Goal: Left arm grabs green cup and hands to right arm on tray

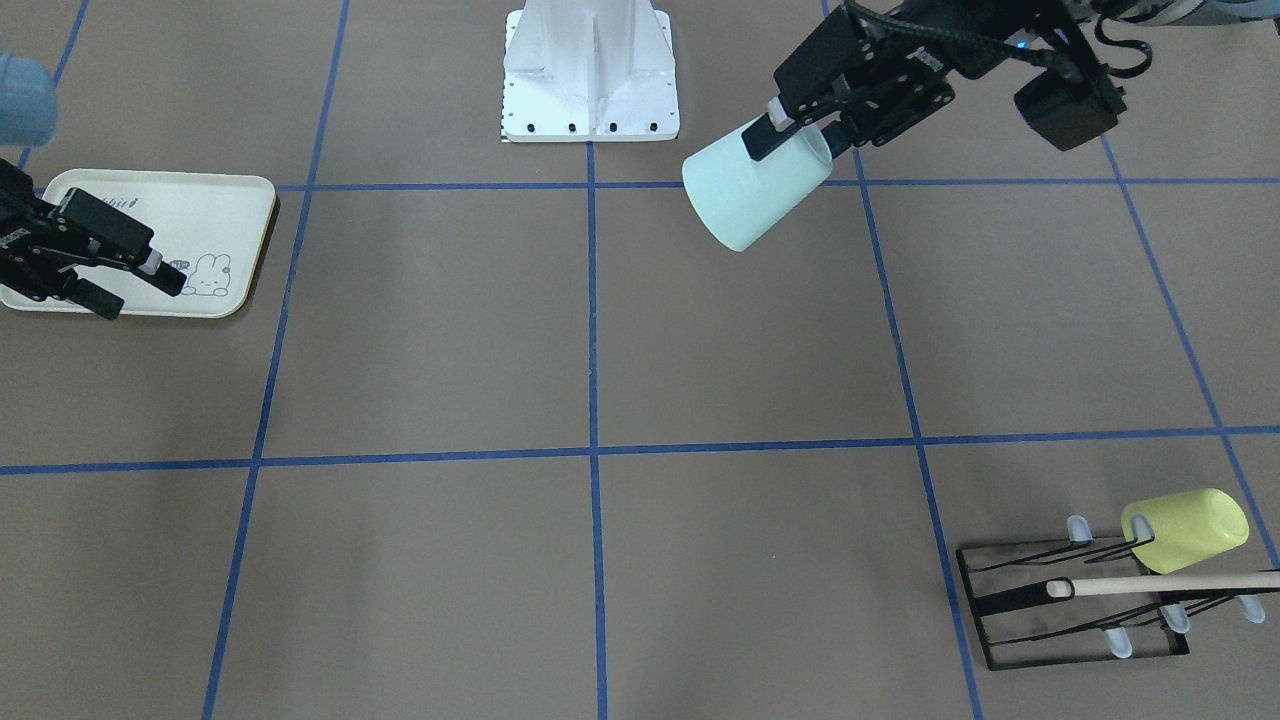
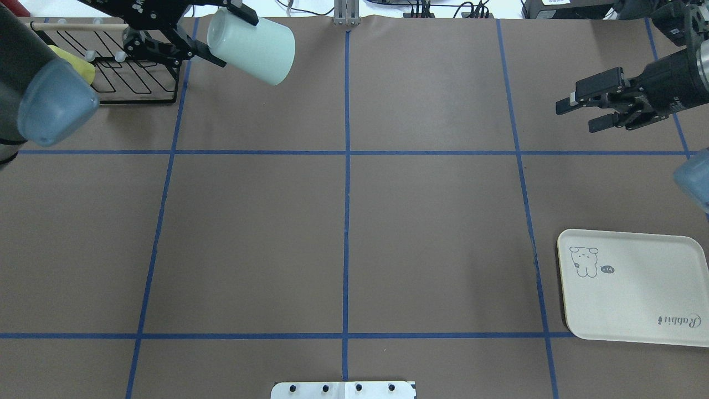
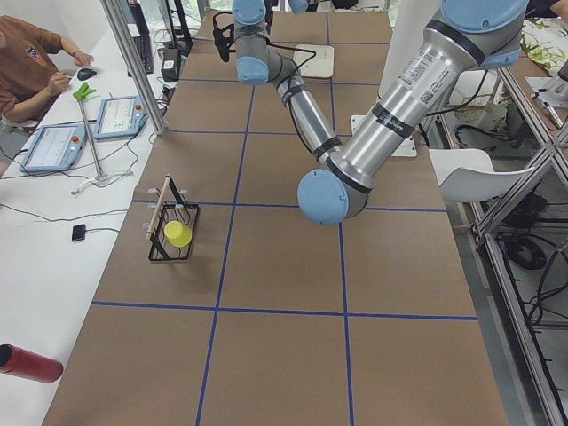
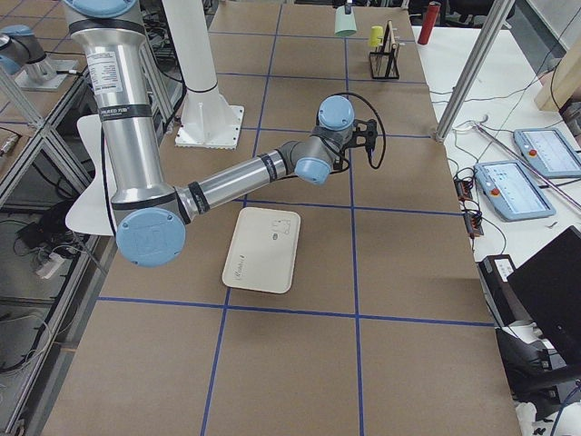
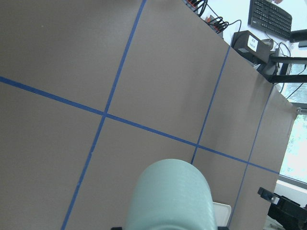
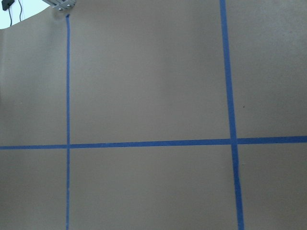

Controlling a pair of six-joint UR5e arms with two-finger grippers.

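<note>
My left gripper (image 1: 798, 138) is shut on the rim of the pale mint-green cup (image 1: 752, 192) and holds it tilted in the air above the table. The cup also shows in the overhead view (image 2: 252, 46), held by that gripper (image 2: 219, 34), and in the left wrist view (image 5: 170, 199). My right gripper (image 2: 579, 112) is open and empty, high above the table's right side. In the front-facing view it (image 1: 150, 285) hangs over the cream tray (image 1: 235, 215). The tray (image 2: 637, 288) lies flat and bare at the right.
A black wire rack (image 1: 1070, 610) with a wooden rod holds a yellow-green cup (image 1: 1185, 530) at the far left corner of the table. The robot's white base (image 1: 590, 75) stands at the near middle edge. Blue tape lines grid the brown table.
</note>
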